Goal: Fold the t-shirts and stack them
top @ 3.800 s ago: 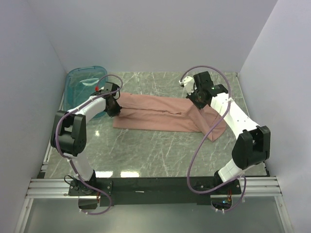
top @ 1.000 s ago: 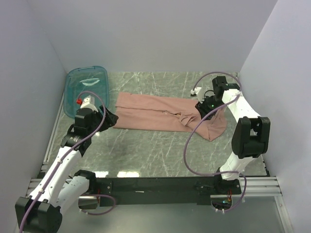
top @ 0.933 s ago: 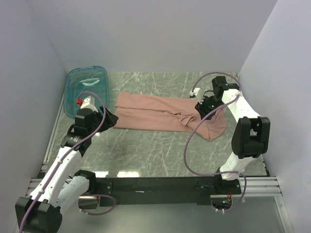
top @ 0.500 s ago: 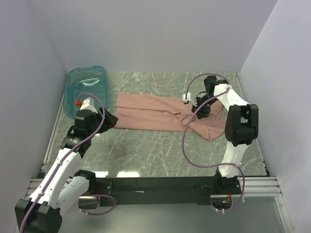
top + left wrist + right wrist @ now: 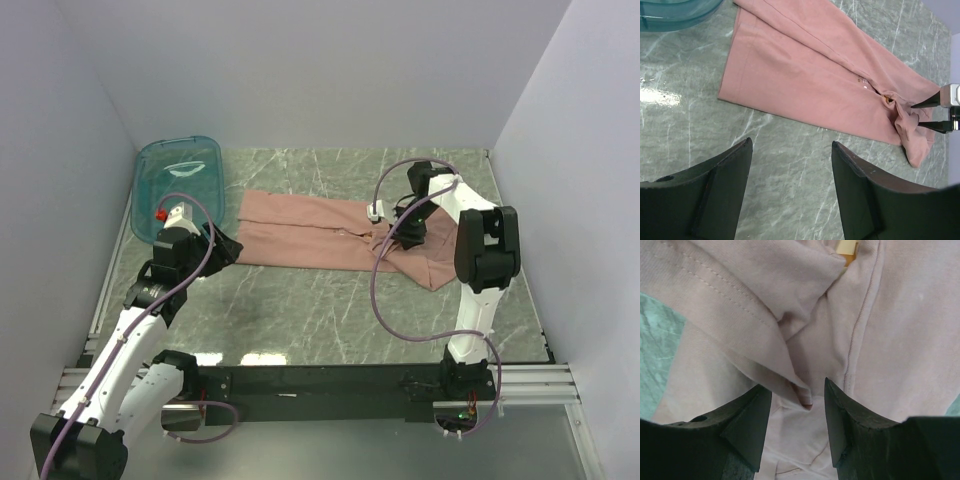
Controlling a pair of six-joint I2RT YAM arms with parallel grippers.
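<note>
While the left tool (image 5: 790, 146) hangs wide open and empty above the tabletop (image 5: 330, 310) just off the shirt's left end, near the teal tub (image 5: 178, 180) in the far left corner, the dusty-pink t-shirt (image 5: 320, 235) lies as a long folded strip across the far middle. The right tool (image 5: 796, 390) is open, its tips straddling a raised fold at the shirt's right end.

Bright, even overhead light glares white on the table (image 5: 655, 96); the right wrist view washes the t-shirt (image 5: 900, 330) pale.
</note>
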